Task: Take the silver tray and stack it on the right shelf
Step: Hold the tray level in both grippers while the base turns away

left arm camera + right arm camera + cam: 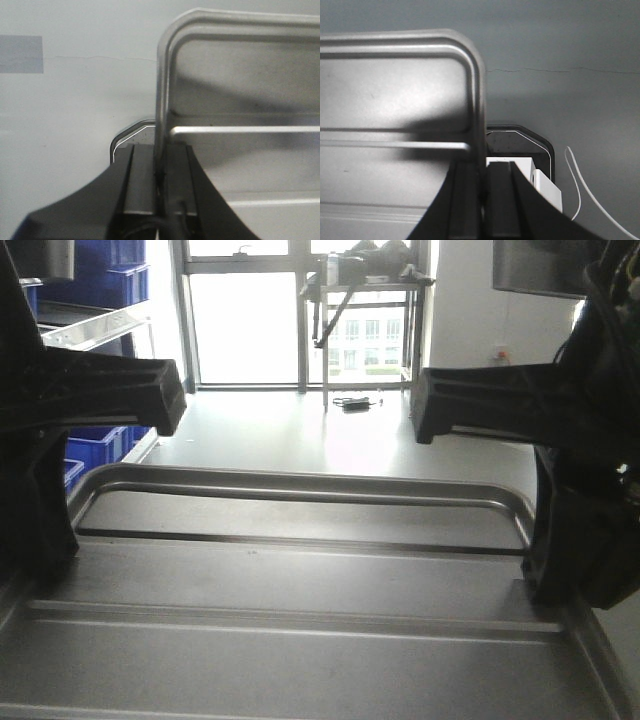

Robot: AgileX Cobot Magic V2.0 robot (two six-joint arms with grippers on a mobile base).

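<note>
Left claw: the left claw (160, 150) is pressed together on an end rim of the silver tray (240, 80); the thin rim is pinched between its two dark fingers (140, 175).
Right claw: the right claw (483, 167) is likewise closed on the opposite end rim, which is gripped between its dark fingers (502, 200).
Tray: the tray is held between the two claws, spanning the gap from one to the other; its rounded corners and raised rim are seen just ahead of each claw, and two long ribs are seen running across its floor from claw to claw.
Just outside the left claw: a dark part with a rounded corner (127, 137) is glimpsed beside the pinched rim; what it is cannot be told.
Just outside the right claw: a dark rounded-cornered panel (520, 142) and a white block (542, 185) are seen close by, and a thin white cable (577, 175) is seen a little further out.
Beneath both claws: a pale grey floor (75, 100) with a fine crack is seen.
Ahead of the claws: the bright room floor, a metal table (365, 285) and tall windows (245, 325) are seen beyond the far rim.
Far out on the left claw's side: blue bins (100, 445) are seen.
</note>
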